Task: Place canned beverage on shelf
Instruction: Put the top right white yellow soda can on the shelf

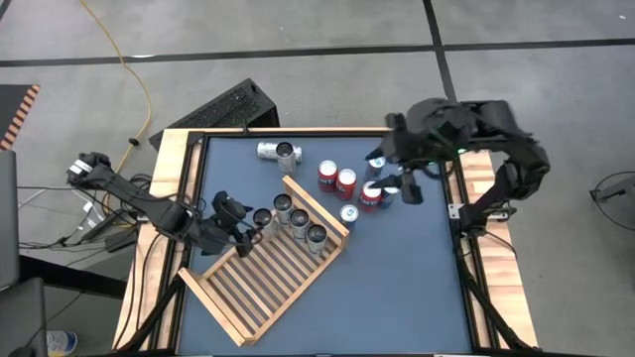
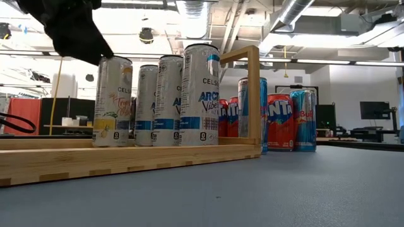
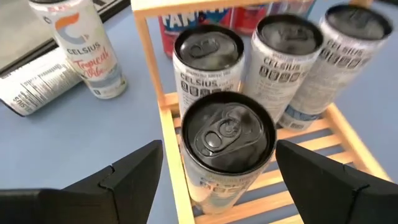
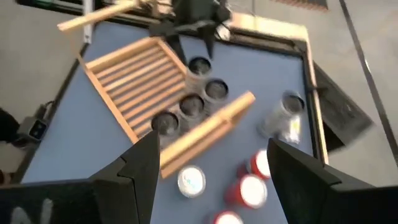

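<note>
With its fingers spread beside the end can (image 3: 227,146) standing on the shelf (image 1: 260,283), the left tool (image 1: 241,226) should back straight off without nudging it.

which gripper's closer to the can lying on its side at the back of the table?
Left. The left gripper straddles the end can on the shelf, diagonally in front of the lying can; the right gripper hovers across the table, farther off.

Grey concrete floor (image 1: 327,25) with dark seams — ceiling ducts (image 2: 196,12) and strip lights overhead.
</note>
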### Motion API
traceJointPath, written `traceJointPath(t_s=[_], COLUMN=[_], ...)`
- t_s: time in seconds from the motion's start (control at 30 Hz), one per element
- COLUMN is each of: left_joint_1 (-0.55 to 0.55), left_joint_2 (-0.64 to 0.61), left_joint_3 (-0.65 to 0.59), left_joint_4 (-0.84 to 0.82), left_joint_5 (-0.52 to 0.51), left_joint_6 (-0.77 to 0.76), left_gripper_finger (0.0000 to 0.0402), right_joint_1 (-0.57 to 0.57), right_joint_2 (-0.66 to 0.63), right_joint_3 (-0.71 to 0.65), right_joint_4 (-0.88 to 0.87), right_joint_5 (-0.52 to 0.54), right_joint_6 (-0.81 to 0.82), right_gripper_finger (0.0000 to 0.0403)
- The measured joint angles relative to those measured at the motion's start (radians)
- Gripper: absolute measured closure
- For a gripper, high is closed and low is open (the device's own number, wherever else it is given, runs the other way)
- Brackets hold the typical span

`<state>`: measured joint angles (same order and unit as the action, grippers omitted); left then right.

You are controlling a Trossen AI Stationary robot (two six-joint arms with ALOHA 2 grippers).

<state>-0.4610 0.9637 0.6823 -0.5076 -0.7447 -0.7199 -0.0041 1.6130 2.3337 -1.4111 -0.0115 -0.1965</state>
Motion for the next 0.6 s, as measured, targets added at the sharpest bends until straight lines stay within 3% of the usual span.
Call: traceJointPath(t_s=[0.17,0.33,0.6], left_joint_1=[0.0,-0.007,-0.074], left_joint_2=[-0.052,-0.101,-0.159], left_joint_3=[0.0,0.0,0.0], left_joint_4=[-0.046,-0.141,-0.183], left_joint_5=[0.015,0.035,0.075], left_joint_6=[-0.006,-0.087,-0.165], left_gripper_finger=[0.0101,0.0101,0.0101], right_joint_1=[0.001,-0.005,0.017], right_joint_2=[0.11,0.252,0.442], right_joint_3=[-0.001,-0.001,-0.001], right_joint_4=[0.07,0.252,0.511], right_joint_5=[-0.038,-0.187,-0.198], right_joint_6=[-0.104,-0.191,-0.306], right_gripper_finger=[0.0143,0.0143,0.0143])
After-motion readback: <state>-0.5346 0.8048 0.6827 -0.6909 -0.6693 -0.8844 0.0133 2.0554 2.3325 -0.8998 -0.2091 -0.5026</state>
